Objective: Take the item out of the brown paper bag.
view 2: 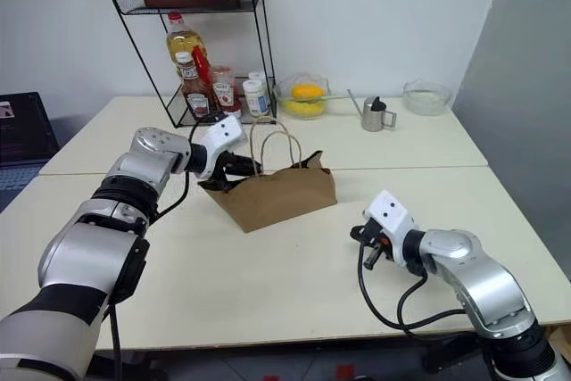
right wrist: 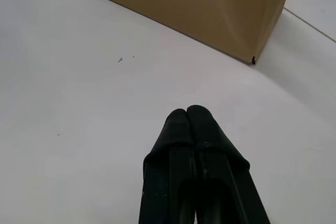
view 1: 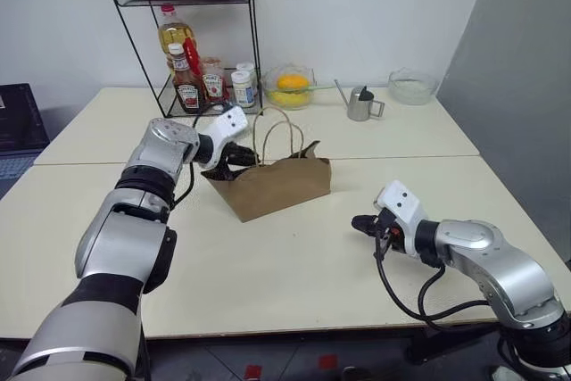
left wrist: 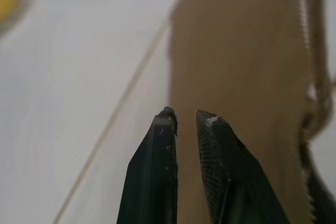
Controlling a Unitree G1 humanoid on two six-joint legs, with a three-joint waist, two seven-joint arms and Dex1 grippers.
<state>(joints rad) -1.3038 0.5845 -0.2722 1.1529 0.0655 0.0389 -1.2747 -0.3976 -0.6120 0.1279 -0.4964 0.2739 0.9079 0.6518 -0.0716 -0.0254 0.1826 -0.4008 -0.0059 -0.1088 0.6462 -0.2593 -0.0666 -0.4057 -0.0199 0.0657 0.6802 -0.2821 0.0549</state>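
Bag (view 1: 278,186) of crumpled brown paper stands upright near the middle of the pale table (view 1: 294,265), its two loop handles arching up at the mouth. That posture suits a reach in from the open end, which seems to be why the left gripper (view 1: 241,157) sits right at that mouth, at about nine o'clock of the bag. Its fingers (left wrist: 157,166) stand with a narrow gap between them and grasp nothing I can make out; the paper wall is just past their tips. The right gripper (view 2: 363,236) rests low over bare table at about four o'clock of the bag, well apart from it, fingers pressed together and empty, probably parked out of the way. The item is hidden, presumably inside the bag, so just beyond the left gripper at roughly three o'clock of it.
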